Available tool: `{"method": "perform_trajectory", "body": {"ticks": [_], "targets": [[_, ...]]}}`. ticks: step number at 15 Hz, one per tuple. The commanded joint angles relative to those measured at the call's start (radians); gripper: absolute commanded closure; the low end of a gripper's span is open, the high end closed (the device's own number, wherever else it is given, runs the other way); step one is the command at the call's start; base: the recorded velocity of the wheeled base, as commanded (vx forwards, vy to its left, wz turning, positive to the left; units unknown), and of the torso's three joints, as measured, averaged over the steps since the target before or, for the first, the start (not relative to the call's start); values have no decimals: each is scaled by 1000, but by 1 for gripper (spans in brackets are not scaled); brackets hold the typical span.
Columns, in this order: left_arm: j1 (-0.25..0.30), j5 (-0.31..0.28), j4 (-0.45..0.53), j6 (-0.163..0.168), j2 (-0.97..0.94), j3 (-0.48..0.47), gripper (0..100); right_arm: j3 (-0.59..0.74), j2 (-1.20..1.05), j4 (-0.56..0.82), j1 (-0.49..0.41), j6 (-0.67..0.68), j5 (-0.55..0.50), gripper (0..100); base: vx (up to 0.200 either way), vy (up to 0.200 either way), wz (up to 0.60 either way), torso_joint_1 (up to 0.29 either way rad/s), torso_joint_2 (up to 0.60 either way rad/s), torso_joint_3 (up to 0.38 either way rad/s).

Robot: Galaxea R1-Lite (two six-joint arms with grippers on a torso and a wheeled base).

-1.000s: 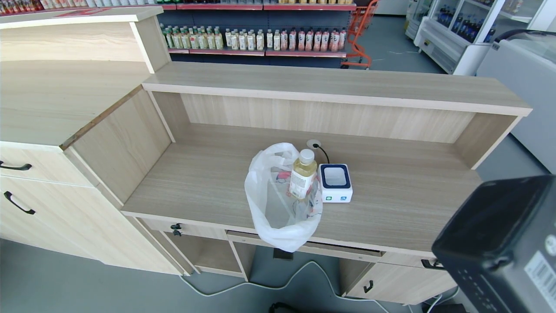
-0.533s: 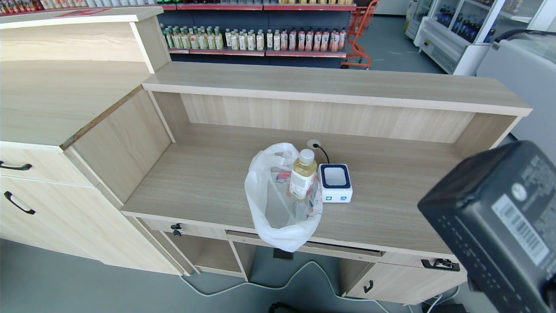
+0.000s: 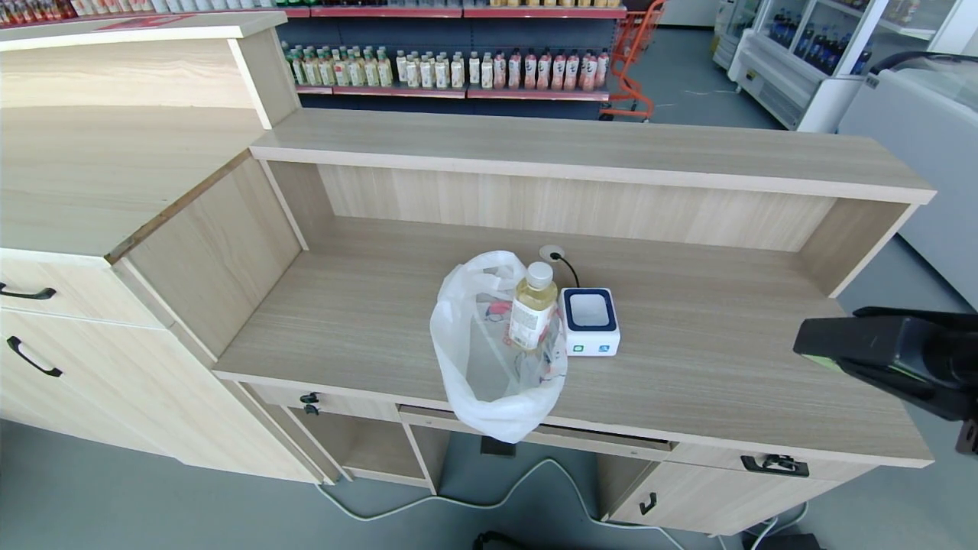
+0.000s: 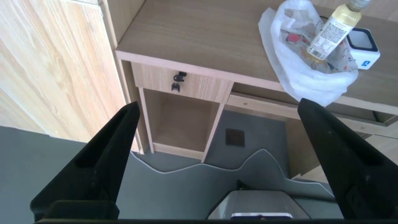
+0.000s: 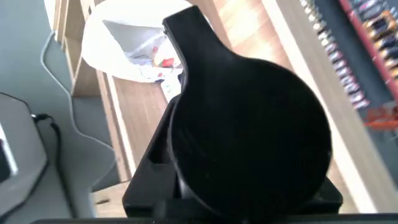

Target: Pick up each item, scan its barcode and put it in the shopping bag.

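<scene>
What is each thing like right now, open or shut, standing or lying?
shopping bag: open, mouth up.
bottle: upright, cap on.
scanner: lying flat, window up.
drawers: shut.
left end effector: open, empty.

The counter [image 3: 710, 367] is pale wood with a fine straight grain, and its drawer handles are black. The shopping bag [image 3: 489, 382] is milky white and see-through, with red print showing inside. The bottle [image 3: 532, 305] holds pale yellow liquid under a white cap; its label is white with small dark print. The scanner [image 3: 590, 322] is white with a dark blue frame around a light grey window, plus 1 green and 1 blue square on its front. Its cable [image 3: 567, 267] is black. The right arm [image 3: 901, 355] is black. The left gripper [image 4: 219, 106] is black.
</scene>
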Motion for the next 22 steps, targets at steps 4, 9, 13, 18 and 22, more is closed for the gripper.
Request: {"method": "perform_trajectory", "body": {"ticks": [4, 9, 13, 18, 22], "targets": [[0, 0, 0, 0, 0, 0, 0, -8, 110, 40, -139, 529, -89, 100, 0, 0, 0, 0, 0, 0], [0, 0, 0, 0, 0, 0, 0, -134, 308, -90, -139, 1121, -118, 100, 0, 0, 0, 0, 0, 0], [0, 0, 0, 0, 0, 0, 0, -153, 521, -389, -125, 1317, -118, 100, 0, 0, 0, 0, 0, 0], [0, 0, 0, 0, 0, 0, 0, -283, 730, -466, -65, 1431, -120, 100, 0, 0, 0, 0, 0, 0], [0, 0, 0, 0, 0, 0, 0, -377, 811, -495, -14, 1489, -120, 100, 0, 0, 0, 0, 0, 0]]}}
